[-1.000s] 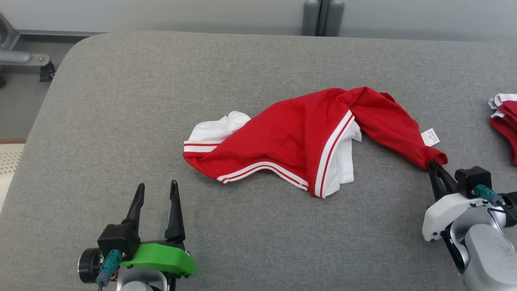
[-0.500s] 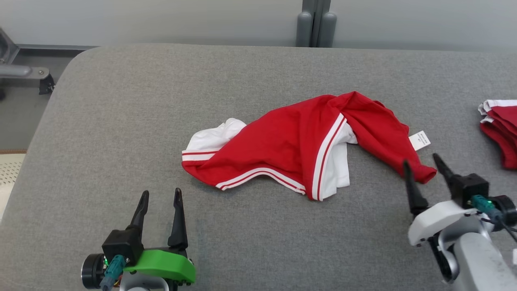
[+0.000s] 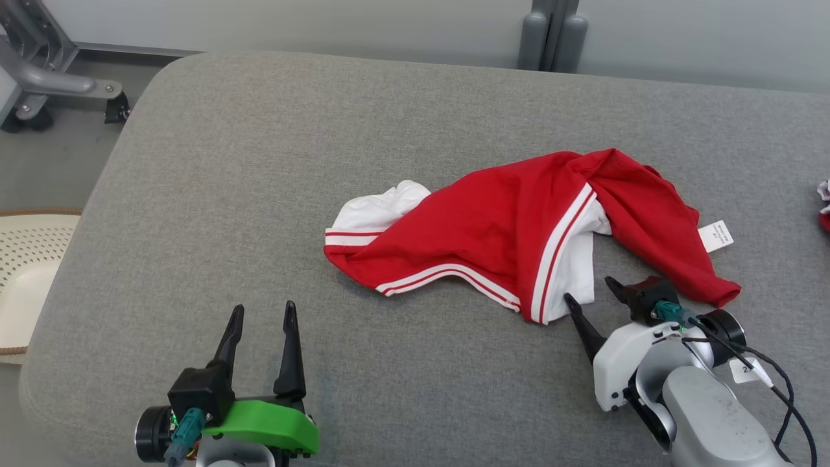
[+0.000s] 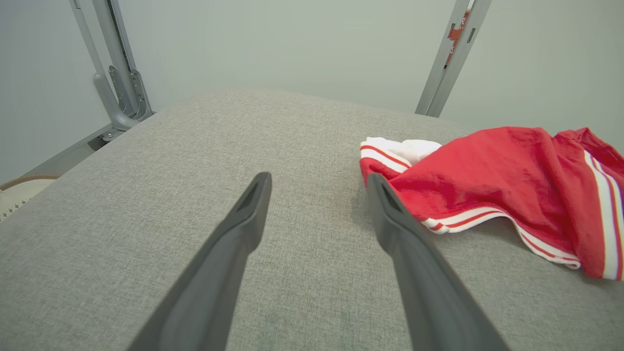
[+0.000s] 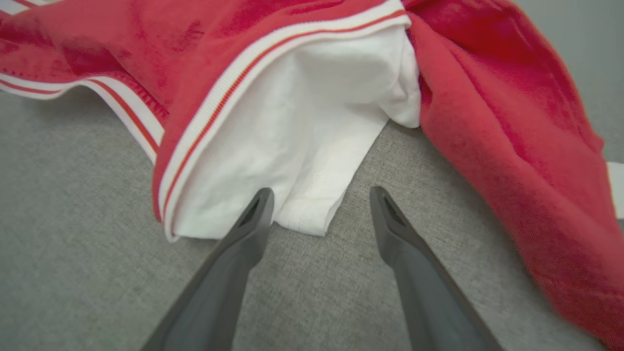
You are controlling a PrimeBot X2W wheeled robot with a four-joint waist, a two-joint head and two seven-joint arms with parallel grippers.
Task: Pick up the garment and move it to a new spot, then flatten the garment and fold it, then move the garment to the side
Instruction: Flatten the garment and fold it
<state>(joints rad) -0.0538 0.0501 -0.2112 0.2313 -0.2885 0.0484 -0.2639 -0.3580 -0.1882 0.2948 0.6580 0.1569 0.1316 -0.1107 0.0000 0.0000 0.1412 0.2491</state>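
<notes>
At the near left, the left pincer (image 3: 264, 307) is held released above the grey fabric-covered table (image 3: 194, 194), with nothing between its two dark fingers. At the near right, the right pincer (image 3: 589, 289) is likewise spread and empty. Its tips are pointed at the near hem of the crumpled red garment with white striped trim (image 3: 493, 227). In the right wrist view, the garment's white inner layer (image 5: 292, 146) is seen just at the fingertips; whether it is touched cannot be told.

The garment is laid bunched and unfolded in the middle of the table, somewhat to the right. A white part (image 3: 379, 211) is shown at its left end, and a red tail (image 3: 674, 253) is stretched towards the near right. A small white label (image 3: 716, 235) is attached on the right side. A scrap of another red and white cloth (image 3: 825, 204) is cut off at the right edge.

Left of the table, a cream perforated basket (image 3: 26, 259) is seen, and farther off a grey metal frame (image 3: 45, 78).
</notes>
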